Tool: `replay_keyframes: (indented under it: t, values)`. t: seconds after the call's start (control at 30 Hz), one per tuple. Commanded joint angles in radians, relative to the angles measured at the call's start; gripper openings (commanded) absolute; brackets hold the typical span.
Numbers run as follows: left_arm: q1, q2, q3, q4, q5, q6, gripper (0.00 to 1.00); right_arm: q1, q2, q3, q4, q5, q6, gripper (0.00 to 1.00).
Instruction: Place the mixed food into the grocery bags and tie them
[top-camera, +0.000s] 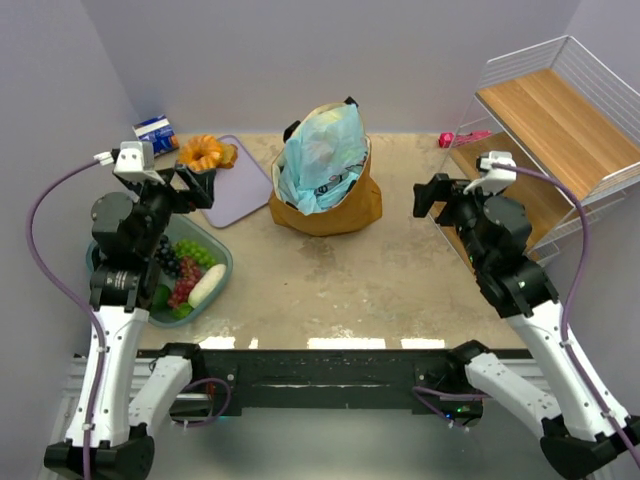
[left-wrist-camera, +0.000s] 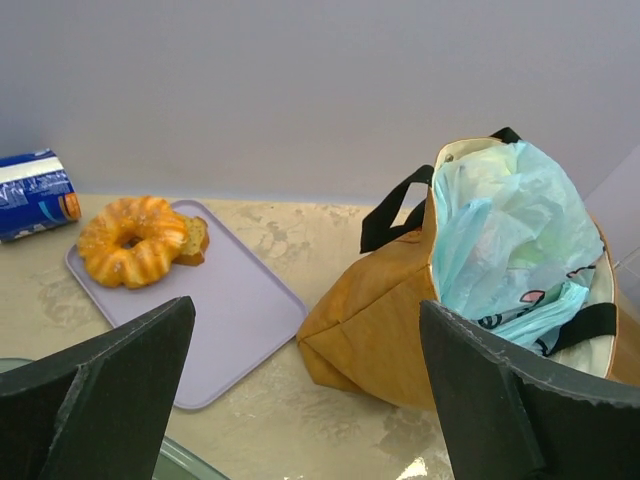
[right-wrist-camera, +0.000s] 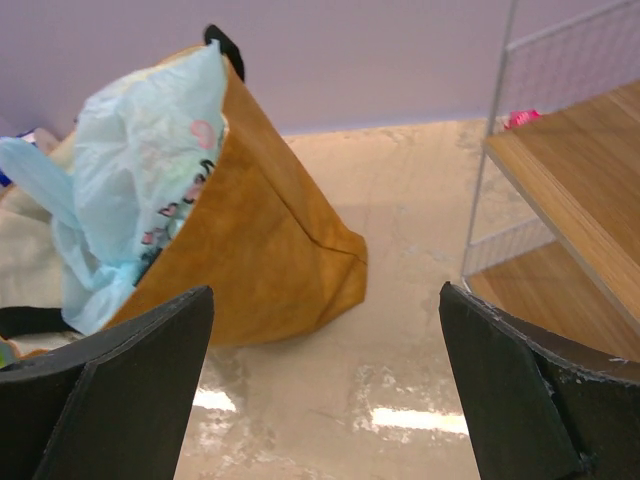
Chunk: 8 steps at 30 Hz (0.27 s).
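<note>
Broadly, the beige table (top-camera: 400, 280) is carrying everything, with a wire rack (top-camera: 560, 120) of wooden shelves standing at its right edge. The mustard-tan tote (top-camera: 345, 210) is sitting upright near the back middle of the table, its black handles drooping over its rim. The light-blue plastic bag (top-camera: 322, 155) is sitting stuffed inside the tote, bulging up past the opening. Its crumpled film is hiding whatever it is holding.

At the near left, a teal tub (top-camera: 228, 265) is holding grapes and other produce beneath the left arm. Just behind it, a lavender tray (top-camera: 240, 190) is lying flat beside the tote and touching it. A ring cake (top-camera: 205, 152) is resting on the tray's far corner, and a blue packet (top-camera: 157, 133) is lying by the back wall.

The left gripper (top-camera: 197, 183) is hovering over the tray with its jaws spread wide and nothing between them. The right gripper (top-camera: 430, 195) is hanging to the right of the tote, also gaping and holding nothing.
</note>
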Motion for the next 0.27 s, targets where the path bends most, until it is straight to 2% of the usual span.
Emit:
replay_keyframes:
  t: [0.0,0.23]
  values:
    - [-0.002,-0.025,-0.034,-0.045,-0.030,0.024,1.00,0.003,-0.065,-0.101,0.117,0.099,-0.012,0.99]
    - [-0.002,-0.035,-0.037,-0.063,-0.053,0.019,1.00,0.001,-0.118,-0.141,0.114,0.098,-0.019,0.99]
